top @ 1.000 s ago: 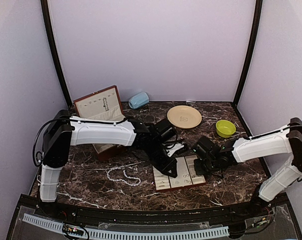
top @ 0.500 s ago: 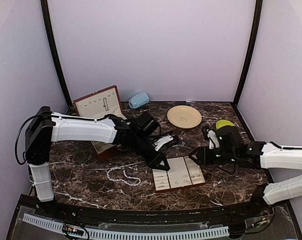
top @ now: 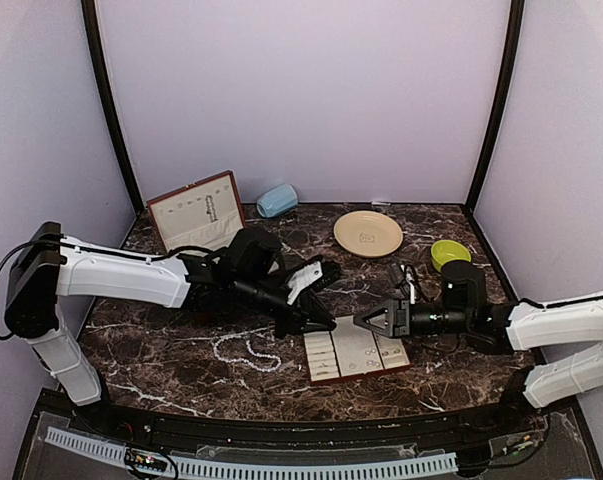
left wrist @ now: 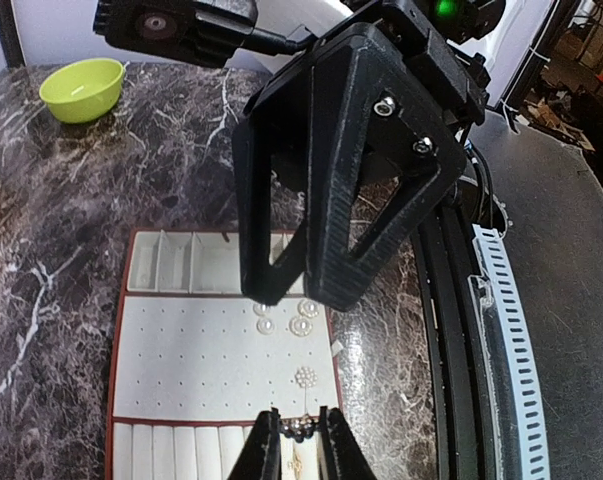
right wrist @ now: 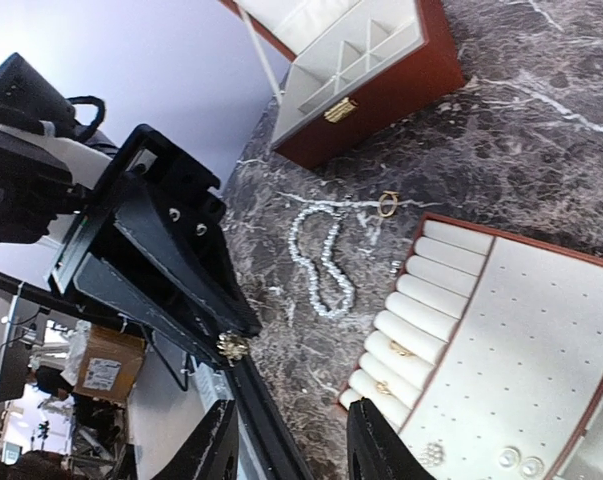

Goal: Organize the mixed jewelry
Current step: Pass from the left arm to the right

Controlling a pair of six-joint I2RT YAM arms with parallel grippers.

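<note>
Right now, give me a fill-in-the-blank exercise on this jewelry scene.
The left tool pinches an earring over the slotted ___. The pearl strand lies ___ that tray, on the marble. The bowl near the plate is ___. Missing words: tray; outside; green.

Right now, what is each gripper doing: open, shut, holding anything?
Left gripper: shut on a small earring.
Right gripper: open, holding nothing.

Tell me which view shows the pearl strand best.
The right wrist view: the pearl strand lies looped beside the cream tray, its beads distinct. The top view shows the strand small and faint; the left wrist view misses it.
</note>
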